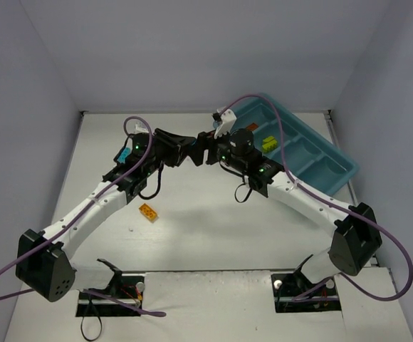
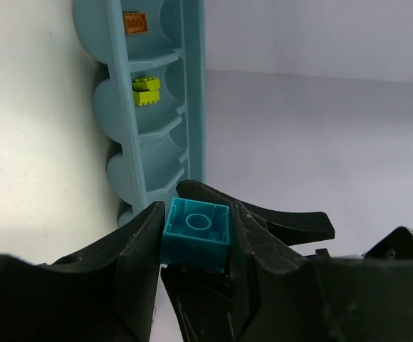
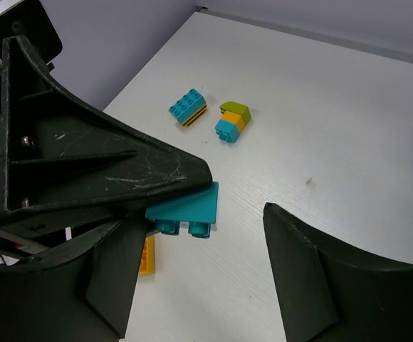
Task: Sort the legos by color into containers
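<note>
My left gripper (image 2: 196, 246) is shut on a cyan brick (image 2: 196, 234), held above the table with its hollow underside toward the left wrist camera. In the top view it (image 1: 191, 152) meets my right gripper (image 1: 205, 152) at the table's middle. My right gripper (image 3: 206, 263) is open, its fingers on either side of the same cyan brick (image 3: 185, 209). The teal tray (image 1: 335, 167) lies at the far right. It holds a brown-orange brick (image 2: 135, 23) in one compartment and a lime green brick (image 2: 146, 91) in the one beside it.
A yellow-orange brick (image 1: 148, 212) lies on the table under the left arm and also shows in the right wrist view (image 3: 147, 255). A cyan brick on a dark layer (image 3: 187, 107) and a lime, orange and cyan stack (image 3: 233, 121) lie further off.
</note>
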### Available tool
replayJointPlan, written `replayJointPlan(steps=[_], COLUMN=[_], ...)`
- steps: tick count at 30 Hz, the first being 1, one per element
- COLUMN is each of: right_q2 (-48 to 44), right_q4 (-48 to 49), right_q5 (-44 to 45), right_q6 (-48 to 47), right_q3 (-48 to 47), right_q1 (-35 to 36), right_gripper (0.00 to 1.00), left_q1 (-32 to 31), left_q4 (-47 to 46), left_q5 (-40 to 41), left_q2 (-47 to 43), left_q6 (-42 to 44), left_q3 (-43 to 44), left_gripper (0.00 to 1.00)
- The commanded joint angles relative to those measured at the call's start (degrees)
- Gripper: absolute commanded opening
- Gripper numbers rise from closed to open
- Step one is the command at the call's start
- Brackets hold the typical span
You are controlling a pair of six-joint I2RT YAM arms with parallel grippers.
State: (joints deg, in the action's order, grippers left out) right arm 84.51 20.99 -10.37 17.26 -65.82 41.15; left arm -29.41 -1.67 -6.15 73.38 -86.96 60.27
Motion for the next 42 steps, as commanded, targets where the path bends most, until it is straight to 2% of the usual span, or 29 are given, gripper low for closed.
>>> replayJointPlan(steps=[1,6,10,11,12,13,15,16,20,23,26,27,28,29,32,34,37,42], right_q2=[0.04,1.09,1.36,1.10,0.92,0.83,0.04,-0.22,-2.85,-4.70,-6.37,-7.16,-7.17,-7.34,-6.47,-3.93,0.98,8.99], right_q4=[7.57,8.63,8.80,8.80,8.63,8.28,6.79,5.56,3.54,-0.94,-7.53,-10.94,-12.54,-13.77,-17.47,-19.75,-20.73,-23.80], right_q5=[1.85,1.32,1.75,2.19,2.55,2.98,4.91,6.14,7.99,12.63,18.17,19.32,20.21,20.74,21.36,22.06,22.32,22.59], right_q6=[0.50,0.85,0.67,0.59,0.41,-0.37,-0.91,-1.52,-1.61,-1.88,0.39,1.54,2.68,4.52,6.73,8.49,10.34,11.75], right_q3=[-3.35,-3.79,-3.53,-3.09,-2.91,-2.73,-2.03,-1.59,1.04,2.80,4.38,5.26,5.61,5.97,6.23,4.84,1.77,-3.25], right_q1=[0.43,0.43,0.43,0.43,0.43,0.43,0.34,0.08,-1.59,-3.96,-9.57,-14.03,-14.07,-18.77,-27.13,-30.41,-35.69,-40.17], right_gripper=[0.61,0.55,0.28,0.22,0.11,0.08,0.00,0.00,0.00,0.00,0.00,0.00,0.00,0.00,0.00,0.00,0.00,0.04], left_q1=[-0.12,-0.30,-0.48,-0.47,-0.47,-0.39,-0.30,-0.21,0.58,2.51,5.23,6.11,6.12,6.47,7.26,7.43,7.87,9.98], left_q4=[-5.10,-6.32,-6.76,-6.59,-6.59,-6.33,-5.28,-4.58,-1.50,1.58,9.30,11.75,13.00,14.66,21.33,23.11,27.06,31.64], left_q5=[0.00,-0.35,-0.44,-0.44,-0.18,0.00,1.31,1.67,4.04,5.62,9.92,12.37,12.39,15.26,18.71,19.60,21.27,17.41], left_q2=[-1.32,-1.14,-1.05,-1.14,-1.31,-1.58,-2.10,-2.45,-3.86,-5.18,-7.20,-8.42,-8.96,-9.31,-10.45,-11.07,-10.55,-6.69], left_q6=[-1.72,-2.69,-2.52,-2.08,-1.81,-1.46,-0.67,-0.06,3.01,7.92,16.97,23.61,27.07,30.41,41.41,47.46,52.57,58.47], left_q3=[0.81,0.02,0.11,0.02,-0.33,-0.50,-1.29,-1.38,-2.09,-1.91,-0.95,-0.68,-0.68,0.28,0.99,0.99,1.34,2.31], left_gripper=[0.04,0.04,0.07,0.12,0.19,0.32,0.45,0.55,0.74,0.81,0.83,0.83,0.83,0.83,0.83,0.83,0.83,0.83])
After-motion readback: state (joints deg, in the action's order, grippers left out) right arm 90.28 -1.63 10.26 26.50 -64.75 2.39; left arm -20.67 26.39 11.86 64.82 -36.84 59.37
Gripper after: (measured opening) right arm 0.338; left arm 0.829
